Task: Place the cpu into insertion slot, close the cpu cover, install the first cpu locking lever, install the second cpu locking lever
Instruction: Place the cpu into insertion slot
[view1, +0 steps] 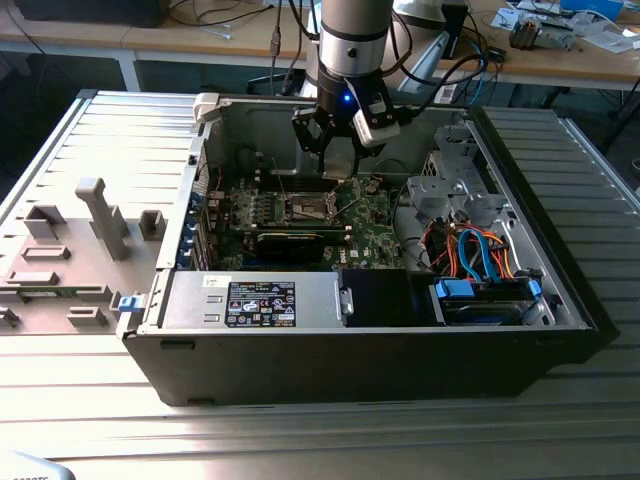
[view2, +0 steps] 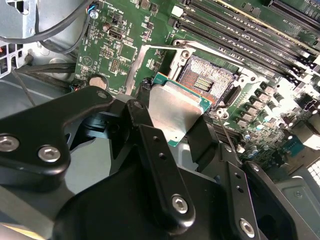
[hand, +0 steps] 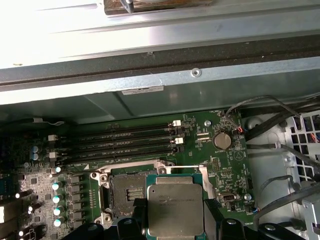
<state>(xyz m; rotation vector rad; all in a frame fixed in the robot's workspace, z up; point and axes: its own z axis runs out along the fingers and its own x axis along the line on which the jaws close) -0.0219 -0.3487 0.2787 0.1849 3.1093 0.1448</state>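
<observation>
Silvery cpu (hand: 175, 210) sits pinched flat between the black gripper (view2: 170, 120) fingers, held just over the green board (view2: 115, 45) and beside the open insertion slot (hand: 125, 192). The cpu cover (view2: 134, 70) looks swung up, though the chip partly hides it.

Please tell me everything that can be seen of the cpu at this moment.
The cpu is a flat square chip with a dull silvery-grey metal lid and a thin green rim. The gripper holds it by two opposite edges between its black fingers. It hangs above the green board beside the open insertion slot, overlapping its rim in both wrist views, not yet seated.
</observation>
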